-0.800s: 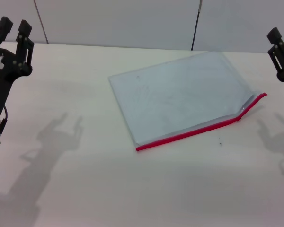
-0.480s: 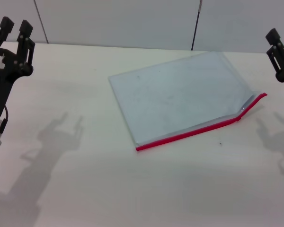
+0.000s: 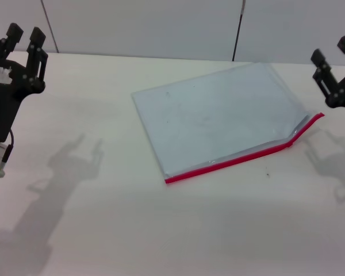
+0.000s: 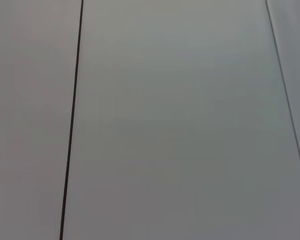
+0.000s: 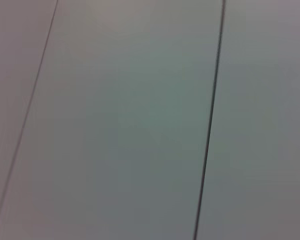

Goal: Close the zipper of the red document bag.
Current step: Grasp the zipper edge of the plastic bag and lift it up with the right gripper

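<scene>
Lying flat mid-table, the red document bag (image 3: 221,118) shows its zipper (image 3: 241,156) along the near edge; left gripper (image 3: 23,39) and right gripper (image 3: 332,52) hover wide at either side.

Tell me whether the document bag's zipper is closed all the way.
Not fully. At the right end the zipper kinks and gapes by the red document bag corner; the rest looks shut, though I cannot tell for sure.

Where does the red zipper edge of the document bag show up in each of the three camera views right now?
Head view: the zipper runs along the near long edge of the red document bag, kinked upward toward the robot's right end.
Left wrist view: not in it, only wall panels.
Right wrist view: not in it, only wall panels.
Shared landmark: the dark wall seam, like those in both wrist views.
</scene>
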Motion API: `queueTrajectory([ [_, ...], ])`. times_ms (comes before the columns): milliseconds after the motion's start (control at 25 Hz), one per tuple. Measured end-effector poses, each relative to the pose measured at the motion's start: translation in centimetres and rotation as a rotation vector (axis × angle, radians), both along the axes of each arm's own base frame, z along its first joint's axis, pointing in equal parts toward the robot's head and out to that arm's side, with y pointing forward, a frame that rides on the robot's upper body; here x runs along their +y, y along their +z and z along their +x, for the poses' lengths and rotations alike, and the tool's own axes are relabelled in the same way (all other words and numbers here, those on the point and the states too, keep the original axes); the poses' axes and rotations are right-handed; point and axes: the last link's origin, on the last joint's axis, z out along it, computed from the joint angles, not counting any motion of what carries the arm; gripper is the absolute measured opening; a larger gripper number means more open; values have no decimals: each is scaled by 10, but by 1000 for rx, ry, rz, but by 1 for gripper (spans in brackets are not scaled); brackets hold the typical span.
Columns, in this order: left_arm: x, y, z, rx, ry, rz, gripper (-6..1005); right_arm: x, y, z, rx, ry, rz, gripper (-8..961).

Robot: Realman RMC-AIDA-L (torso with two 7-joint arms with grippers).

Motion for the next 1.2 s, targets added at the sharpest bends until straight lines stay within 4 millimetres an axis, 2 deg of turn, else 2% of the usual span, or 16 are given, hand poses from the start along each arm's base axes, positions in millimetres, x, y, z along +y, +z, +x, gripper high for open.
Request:
queueTrajectory([
  [160,1,-1,-2,5,12,-8,395,6,-6,7,-100,-47,3,531],
  [560,0,1,-4,8,18,-6,394,18,-4,12,53,-123,-257,533],
  [680,1,0,-5,9,23,-8,394,19,-2,10,32,-107,-291,533],
  [960,2,-2,-6,15,33,-22,394,19,-6,15,-251,-34,-190,534],
  [1200,1,1,-9,27,40,-18,394,8,-6,32,-462,1,-102,535],
])
